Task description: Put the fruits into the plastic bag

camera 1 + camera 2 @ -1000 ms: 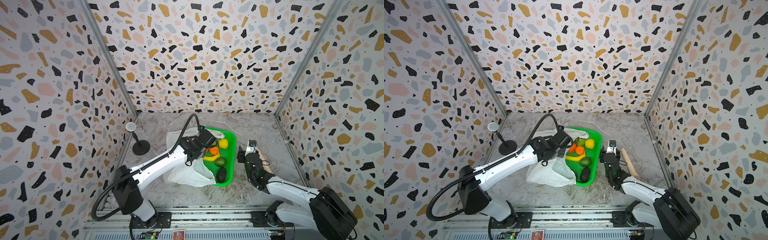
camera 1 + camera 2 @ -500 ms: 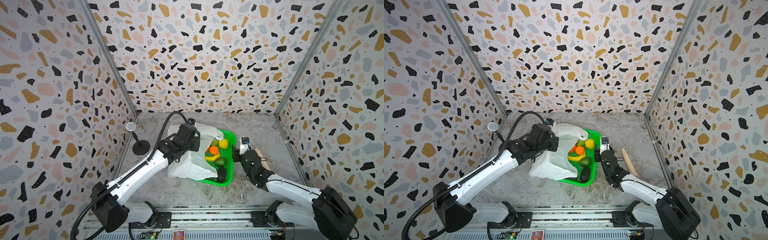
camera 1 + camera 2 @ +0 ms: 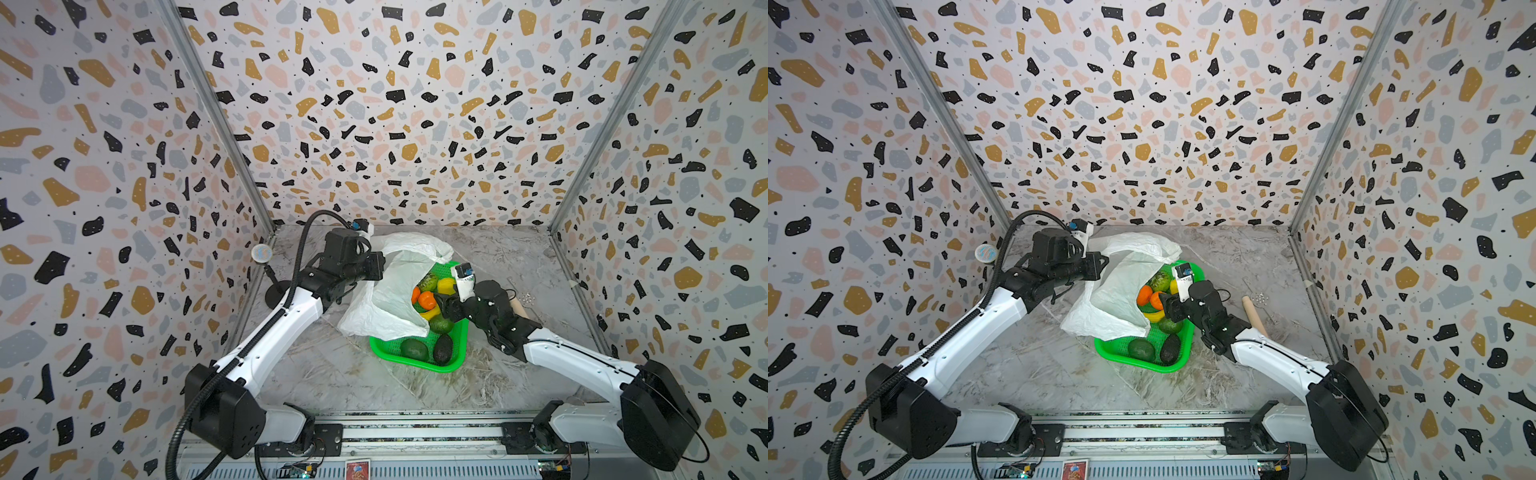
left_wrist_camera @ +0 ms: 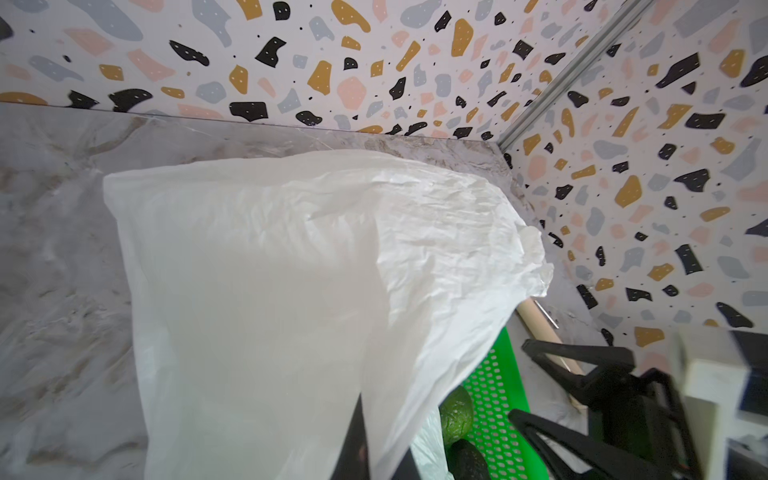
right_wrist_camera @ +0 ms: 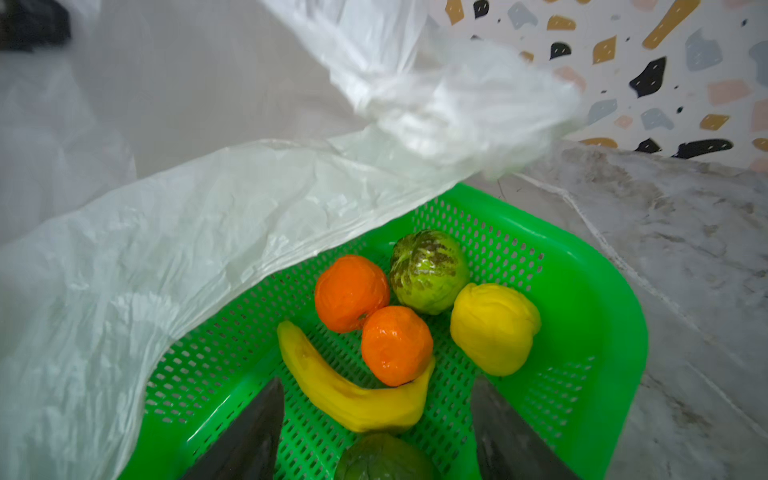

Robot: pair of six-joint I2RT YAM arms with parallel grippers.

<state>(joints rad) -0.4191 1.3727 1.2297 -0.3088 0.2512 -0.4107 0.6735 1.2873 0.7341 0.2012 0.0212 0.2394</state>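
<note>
The white plastic bag (image 3: 390, 299) hangs lifted over the left part of the green tray (image 3: 419, 368), and my left gripper (image 3: 377, 266) is shut on its upper edge. In the left wrist view the bag (image 4: 291, 270) takes up the middle of the frame, with the film pinched between the dark fingers (image 4: 360, 440). My right gripper (image 5: 376, 386) hovers open over the tray (image 5: 602, 332). Below it lie two oranges (image 5: 351, 293) (image 5: 395, 345), a banana (image 5: 353, 399), a yellow lemon-like fruit (image 5: 492, 328), a bumpy green fruit (image 5: 430, 270) and an avocado (image 5: 384, 457). Two more avocados (image 3: 414, 349) (image 3: 443, 350) sit at the tray's near end.
A beige wooden stick (image 3: 1252, 311) lies on the marble floor right of the tray, behind my right arm. A black stand with a round disc (image 3: 262, 253) is by the left wall. Patterned walls close in three sides.
My left gripper shut on the bag and raised it up and back, so the bag now hangs beside the fruits. My right gripper moved left over the tray and opened wider.
</note>
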